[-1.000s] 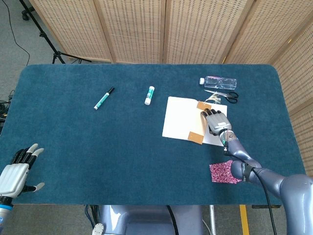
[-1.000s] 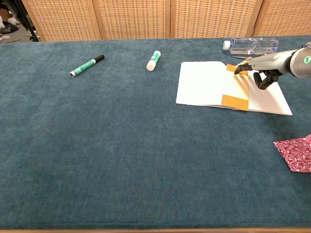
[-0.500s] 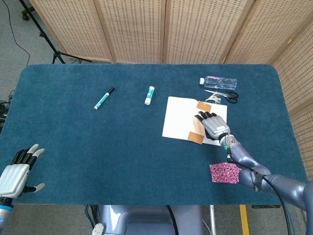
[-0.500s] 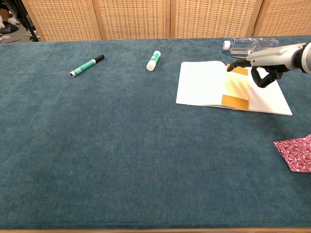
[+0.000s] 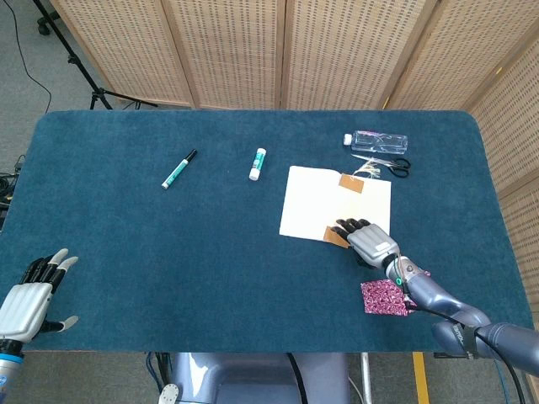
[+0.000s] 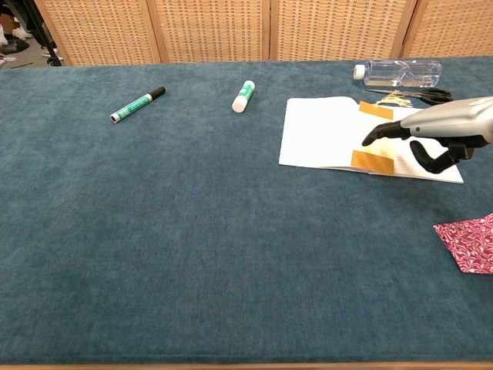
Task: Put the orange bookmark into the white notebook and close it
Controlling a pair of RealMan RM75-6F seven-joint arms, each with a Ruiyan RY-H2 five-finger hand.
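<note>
The white notebook (image 5: 316, 202) (image 6: 320, 131) lies open on the blue table, right of centre. The orange bookmark (image 5: 350, 182) (image 6: 373, 159) runs across it from far edge to near edge, its middle washed out by glare, with a pale tassel at the far end. My right hand (image 5: 370, 244) (image 6: 443, 131) hovers over the notebook's near right corner. Its fingers point left over the bookmark's near end and it holds nothing. My left hand (image 5: 25, 303) stays at the table's near left corner, fingers spread and empty, seen only in the head view.
A green marker (image 5: 178, 169) (image 6: 137, 104) and a glue stick (image 5: 257, 163) (image 6: 243, 95) lie left of the notebook. A clear plastic bottle (image 5: 376, 140) (image 6: 400, 72) and scissors (image 5: 387, 164) (image 6: 420, 94) sit behind it. A red patterned cloth (image 5: 386, 296) (image 6: 468, 240) lies near the front right edge.
My right hand has drawn back from the middle of the bookmark toward the notebook's near edge. The bookmark stays on the pages. The left hand has not moved.
</note>
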